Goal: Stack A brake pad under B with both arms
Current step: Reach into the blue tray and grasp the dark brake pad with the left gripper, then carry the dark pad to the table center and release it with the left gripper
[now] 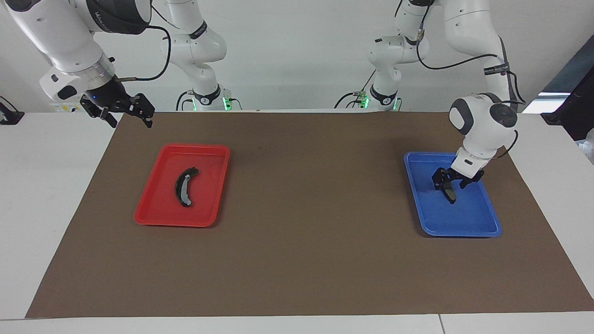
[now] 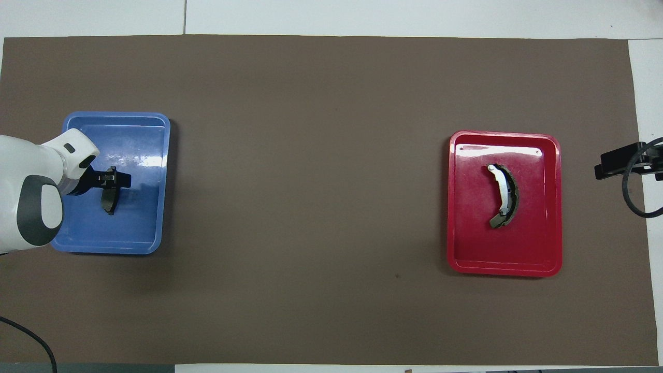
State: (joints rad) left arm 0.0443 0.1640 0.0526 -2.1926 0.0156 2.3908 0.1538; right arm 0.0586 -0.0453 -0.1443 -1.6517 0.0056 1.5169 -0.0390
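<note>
The A brake pad, short and dark grey, lies in the blue tray toward the left arm's end of the table. My left gripper is down in that tray, open, with its fingers astride the pad. B, the long curved black piece with a light-grey face, lies alone in the red tray. My right gripper hangs open and empty over the mat's edge beside the red tray.
A brown mat covers the table between the two trays, with white table around it. The right arm waits.
</note>
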